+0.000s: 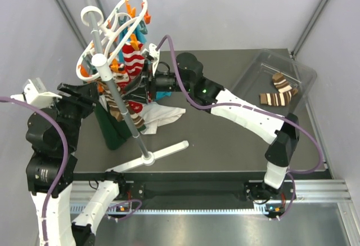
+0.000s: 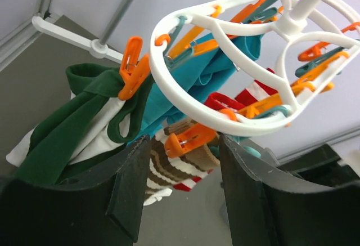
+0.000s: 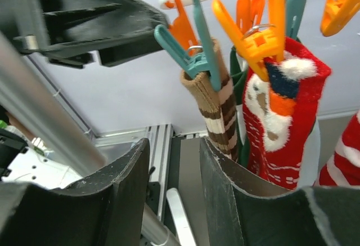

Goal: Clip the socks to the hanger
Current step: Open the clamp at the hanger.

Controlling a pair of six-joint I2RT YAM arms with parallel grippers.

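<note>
The white ring hanger (image 1: 121, 18) with orange clips tops a grey pole (image 1: 126, 111). Red-and-white socks (image 1: 133, 60) hang from it, and a brown-and-cream sock (image 2: 177, 167) hangs from an orange clip (image 2: 188, 139). My left gripper (image 2: 183, 150) is open, its jaws standing either side of that clip without touching it. In the top view the left gripper (image 1: 87, 93) is left of the pole. My right gripper (image 3: 174, 150) is open and empty, just right of the brown sock (image 3: 219, 111) held by a teal clip (image 3: 194, 60); beside it hangs a red sock (image 3: 281, 128).
A dark green garment (image 2: 62, 128), a teal cloth (image 2: 225, 68) and a white cloth (image 1: 163, 115) hang or lie around the pole. A clear bin (image 1: 259, 68) at the right holds more brown-striped socks (image 1: 278, 95). The pole's white foot (image 1: 163, 151) rests on the table.
</note>
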